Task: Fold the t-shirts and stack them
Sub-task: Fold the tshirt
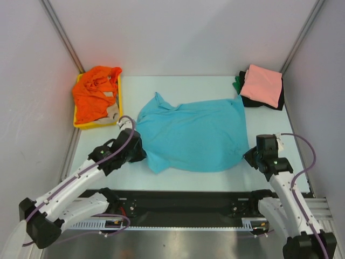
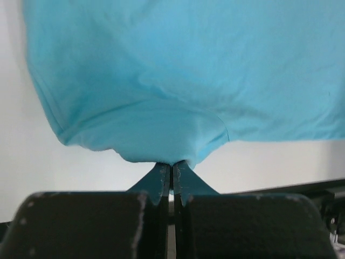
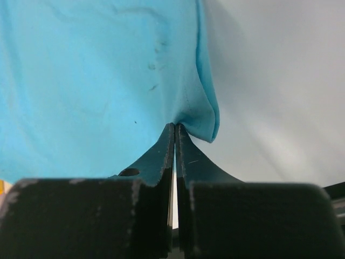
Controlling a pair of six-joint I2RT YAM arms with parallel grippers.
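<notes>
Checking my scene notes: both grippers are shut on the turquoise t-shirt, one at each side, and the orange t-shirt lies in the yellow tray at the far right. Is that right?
Not quite: the yellow tray holding the orange t-shirt is at the far left, as the top external view shows. The left gripper and right gripper are indeed shut on the turquoise t-shirt.

One t-shirt (image 1: pixel 194 135) is spread out middle of the table (image 1: pixel 178 86), tray (image 1: pixel 95 125) of crumpled shirts (image 1: pixel 94 97) back left, folded stack (image 1: pixel 262 86) back right.
</notes>
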